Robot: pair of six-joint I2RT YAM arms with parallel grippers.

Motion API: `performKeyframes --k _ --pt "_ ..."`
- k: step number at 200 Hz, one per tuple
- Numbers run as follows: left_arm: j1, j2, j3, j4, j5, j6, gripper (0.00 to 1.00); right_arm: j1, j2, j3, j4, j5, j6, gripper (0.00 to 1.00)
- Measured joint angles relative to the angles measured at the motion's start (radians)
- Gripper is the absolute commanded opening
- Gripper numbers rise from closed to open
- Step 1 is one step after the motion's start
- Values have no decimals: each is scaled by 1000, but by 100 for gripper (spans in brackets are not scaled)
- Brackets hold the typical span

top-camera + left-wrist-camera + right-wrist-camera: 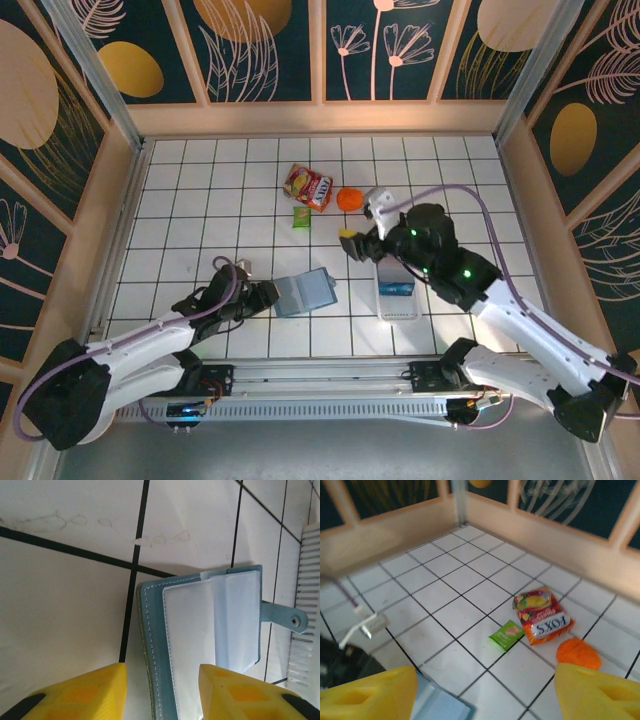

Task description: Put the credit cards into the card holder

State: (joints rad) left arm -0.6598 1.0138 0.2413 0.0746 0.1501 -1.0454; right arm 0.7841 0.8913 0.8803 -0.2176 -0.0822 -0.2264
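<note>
near the middle of the tiled surface [200,200] the card holder [304,292] lies open, clear sleeves [192,630] up; it looks light and floppy, likely to slide, so pin its stitched cover edge. left pincer [162,680] stands spread astride that edge; right pincer [485,690] spread wide, empty, near the clear tray [398,308].
</note>
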Motion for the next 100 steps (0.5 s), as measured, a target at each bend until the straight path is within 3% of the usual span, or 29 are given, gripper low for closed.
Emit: performKeyframes --k 41,100 --pt "0 88 0 72 37 16 39 5 -64 -57 -154 -39 -376 78" --pt "0 192 31 132 56 40 36 0 -50 -94 -335 31 -619 78"
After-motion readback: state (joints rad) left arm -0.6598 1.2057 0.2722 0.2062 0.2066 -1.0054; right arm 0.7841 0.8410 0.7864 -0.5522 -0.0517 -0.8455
